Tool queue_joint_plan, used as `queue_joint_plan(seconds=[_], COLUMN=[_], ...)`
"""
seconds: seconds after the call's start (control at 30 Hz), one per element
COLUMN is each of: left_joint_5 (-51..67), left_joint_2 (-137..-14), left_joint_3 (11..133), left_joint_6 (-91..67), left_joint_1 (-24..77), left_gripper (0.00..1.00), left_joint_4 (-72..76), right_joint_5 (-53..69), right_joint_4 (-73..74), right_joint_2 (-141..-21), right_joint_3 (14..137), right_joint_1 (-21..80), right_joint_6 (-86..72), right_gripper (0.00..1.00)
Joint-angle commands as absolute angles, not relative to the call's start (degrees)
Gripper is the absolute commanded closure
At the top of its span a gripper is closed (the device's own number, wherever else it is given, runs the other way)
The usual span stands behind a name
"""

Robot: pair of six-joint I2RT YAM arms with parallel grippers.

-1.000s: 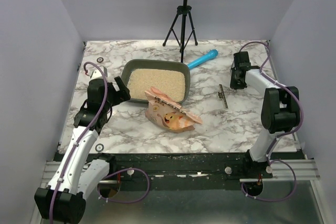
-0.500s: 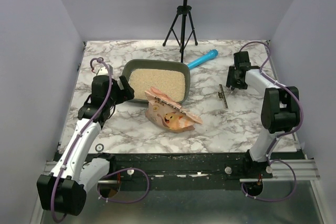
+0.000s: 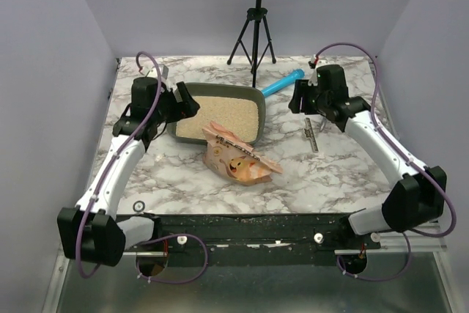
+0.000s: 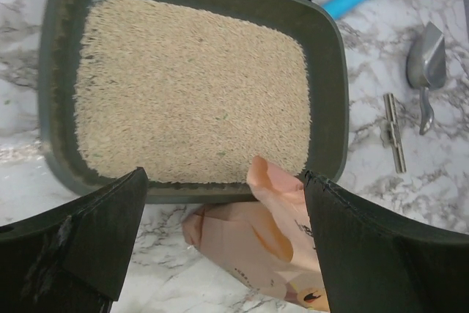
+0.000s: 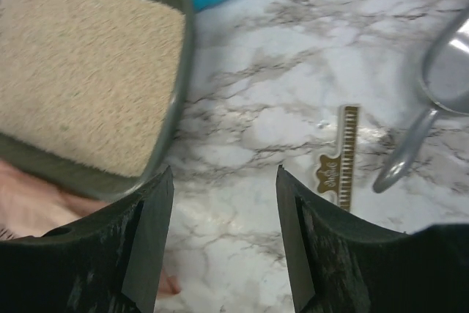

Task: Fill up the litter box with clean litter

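The litter box (image 3: 220, 90) sits far-centre on the marble table (image 3: 308, 174), holding a level bed of clean litter (image 3: 220, 116), and the orange-pink printed bag (image 3: 238, 157) lies crumpled against its near rim. The left gripper (image 4: 223, 181) hovers at the box's left end and the right gripper (image 5: 223, 177) just right of it, both with jaws apart and empty. A silver scoop (image 4: 426, 64) and a slim clip (image 4: 394, 141) lie further right, and a blue handle (image 3: 284, 82) lies beyond the far right corner.

Litter (image 3: 218, 117) fills the litter box (image 3: 212, 89) mid-table (image 3: 308, 174); a bag (image 3: 238, 159) lies against its near rim, a scoop (image 4: 429, 53) to its right.
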State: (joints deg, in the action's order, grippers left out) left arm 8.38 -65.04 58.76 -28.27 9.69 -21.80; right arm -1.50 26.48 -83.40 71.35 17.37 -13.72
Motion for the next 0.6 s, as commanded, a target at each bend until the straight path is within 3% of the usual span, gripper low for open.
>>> queue_joint_plan(seconds=[0.0, 0.2, 0.57], left_joint_5=[24.32, 38.04, 41.75], left_joint_2=[-72.41, -81.64, -86.49], left_joint_3=[62.57, 67.23, 68.20], left_joint_6=[-26.11, -26.55, -22.41], left_joint_1=[9.32, 9.40, 12.48], left_gripper=[0.05, 0.06, 0.09], left_joint_4=[-19.52, -19.15, -27.59], right_joint_5=[5.18, 7.03, 6.42], right_joint_4=[26.37, 26.90, 23.30], right_joint_2=[-77.80, -72.87, -68.91], right_joint_3=[68.03, 65.22, 56.43], right_joint_1=[21.08, 25.66, 28.13], right_joint_6=[-15.29, -15.21, -15.21], right_gripper=[0.34, 0.32, 0.32])
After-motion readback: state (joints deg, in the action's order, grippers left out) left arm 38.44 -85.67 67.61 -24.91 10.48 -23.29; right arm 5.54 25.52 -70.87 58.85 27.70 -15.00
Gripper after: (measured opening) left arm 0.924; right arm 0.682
